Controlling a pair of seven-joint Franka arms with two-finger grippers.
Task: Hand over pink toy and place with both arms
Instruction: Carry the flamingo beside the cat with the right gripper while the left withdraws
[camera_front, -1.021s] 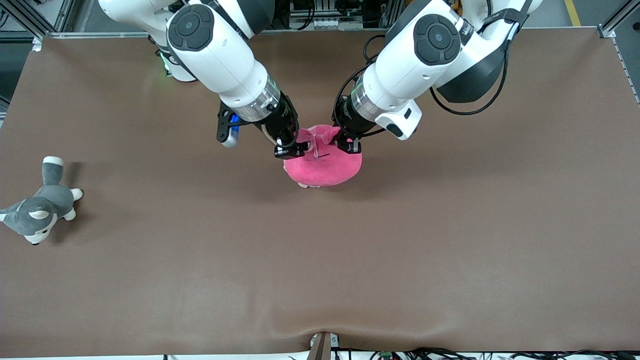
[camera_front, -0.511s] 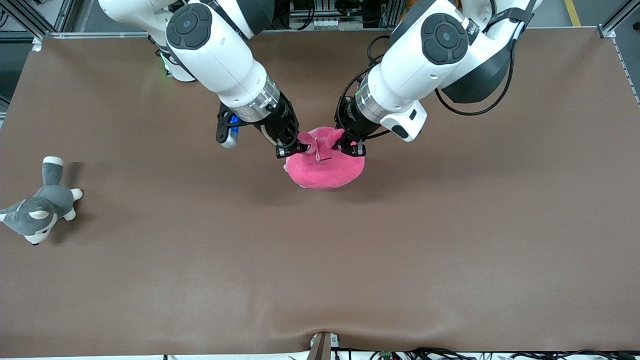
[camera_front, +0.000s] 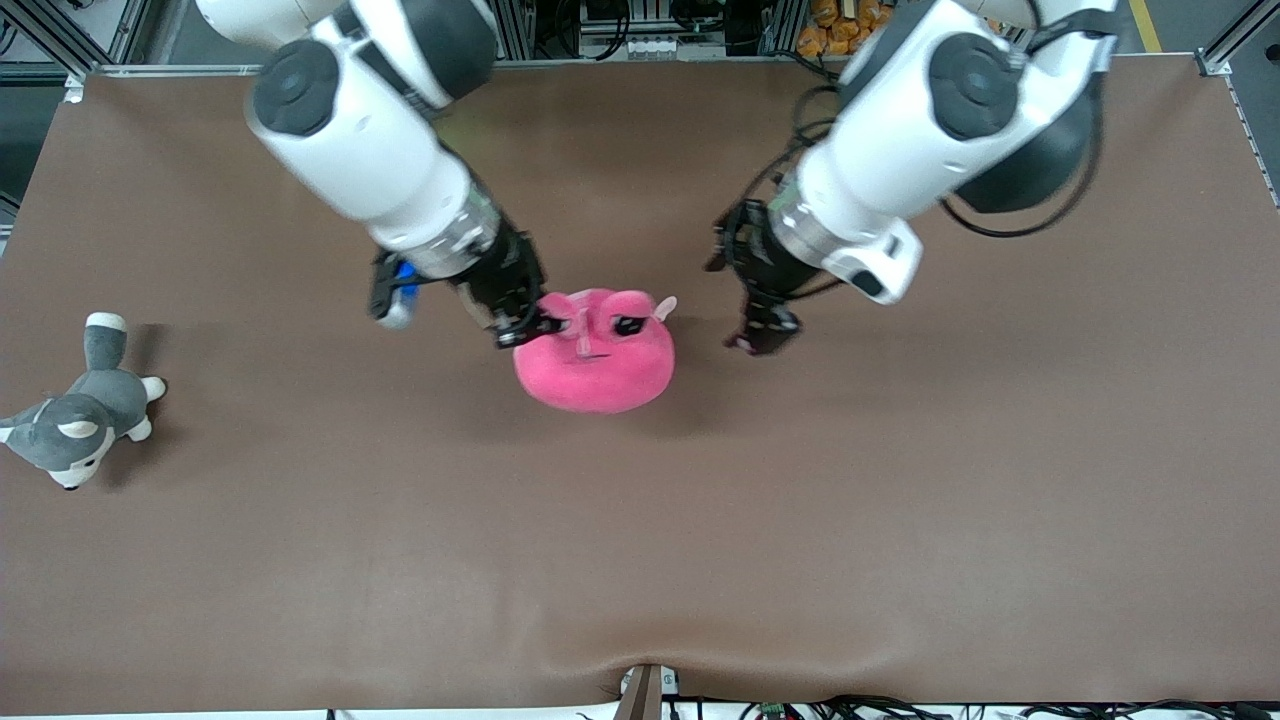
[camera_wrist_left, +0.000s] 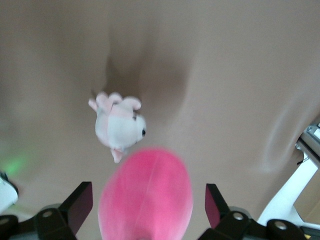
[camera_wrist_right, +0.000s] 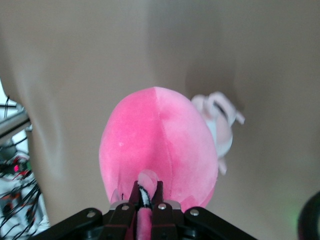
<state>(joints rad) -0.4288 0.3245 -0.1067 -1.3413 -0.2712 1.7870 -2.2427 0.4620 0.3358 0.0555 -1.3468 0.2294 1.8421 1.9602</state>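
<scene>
The pink toy (camera_front: 597, 358) hangs over the middle of the table, its dark eyes facing up. My right gripper (camera_front: 527, 326) is shut on a small ear or fold at the toy's edge; in the right wrist view the gripper (camera_wrist_right: 146, 187) pinches that fold and the toy's body (camera_wrist_right: 157, 145) hangs below it. My left gripper (camera_front: 760, 335) is open and holds nothing. It is in the air beside the toy, toward the left arm's end, clear of it. In the left wrist view its fingers (camera_wrist_left: 80, 205) stand wide apart with the toy (camera_wrist_left: 147, 200) seen between them, untouched.
A small pale pink-and-white puppy plush (camera_wrist_left: 119, 126) lies on the table under the pink toy; it also shows in the right wrist view (camera_wrist_right: 220, 125) and is mostly hidden in the front view. A grey-and-white husky plush (camera_front: 75, 420) lies at the right arm's end of the table.
My left gripper has let go of the pink toy, opened and drawn away toward its own end. My right gripper has carried the toy toward the right arm's end; the toy's face now shows.
</scene>
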